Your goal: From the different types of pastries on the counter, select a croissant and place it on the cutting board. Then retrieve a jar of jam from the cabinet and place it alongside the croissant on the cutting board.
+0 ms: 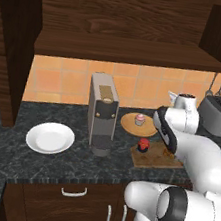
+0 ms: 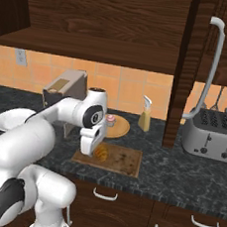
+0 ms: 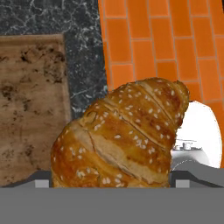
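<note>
The claw (image 2: 95,151) grasps the croissant (image 3: 120,135) just above the board (image 2: 122,161). The jam jar (image 1: 143,145) already sits at the board's 10 o'clock corner; a careless release could nudge it onto the worktop (image 1: 33,166).

Room is pretty tight around the cutting board (image 1: 156,160). The jar of jam (image 1: 143,145) sits on its left end, and the croissant (image 2: 101,153) is just above there, held in the jaws, so the bare wood toward the board's right end is the open patch. Just behind the board is a round plate (image 1: 130,123) with a cupcake (image 1: 140,119), and the tall coffee machine (image 1: 100,115) blocks the left side. A spray bottle (image 2: 145,118) stands by the wall tiles behind the right end. The toaster (image 2: 211,136) is well off right. Overhead, the cabinet (image 1: 117,45) shelf caps any high approach. The worktop (image 1: 47,168) in front stays open, apart from a white plate (image 1: 50,137) far left.
</note>
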You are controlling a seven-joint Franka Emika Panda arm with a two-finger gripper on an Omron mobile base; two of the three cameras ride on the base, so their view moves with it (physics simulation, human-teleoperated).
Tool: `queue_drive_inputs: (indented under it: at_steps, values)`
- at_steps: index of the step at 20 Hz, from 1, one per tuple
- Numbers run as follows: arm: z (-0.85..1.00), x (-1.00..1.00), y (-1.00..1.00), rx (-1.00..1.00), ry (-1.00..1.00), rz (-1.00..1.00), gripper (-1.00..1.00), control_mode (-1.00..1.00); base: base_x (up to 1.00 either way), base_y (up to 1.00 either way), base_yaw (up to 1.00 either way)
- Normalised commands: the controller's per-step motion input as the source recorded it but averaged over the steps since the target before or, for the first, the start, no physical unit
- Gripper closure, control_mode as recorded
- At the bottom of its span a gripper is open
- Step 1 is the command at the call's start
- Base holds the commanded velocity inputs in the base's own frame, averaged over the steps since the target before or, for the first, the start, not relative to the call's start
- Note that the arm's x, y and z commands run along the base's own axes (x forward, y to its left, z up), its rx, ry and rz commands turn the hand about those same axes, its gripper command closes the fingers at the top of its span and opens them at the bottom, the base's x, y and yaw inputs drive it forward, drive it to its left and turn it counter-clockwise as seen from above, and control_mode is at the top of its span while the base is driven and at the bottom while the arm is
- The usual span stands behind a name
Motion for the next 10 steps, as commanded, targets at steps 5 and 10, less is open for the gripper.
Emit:
queue_drive_inputs:
  at_steps: [5, 10]
  values:
    - [-0.03, 0.45, -0.30, 0.00, 0.00, -0.02, 1.00, -1.00, 0.00, 0.00, 0.00]
    - [-0.09, 0.32, -0.25, 0.00, 0.00, 0.00, 1.00, -1.00, 0.00, 0.00, 0.00]
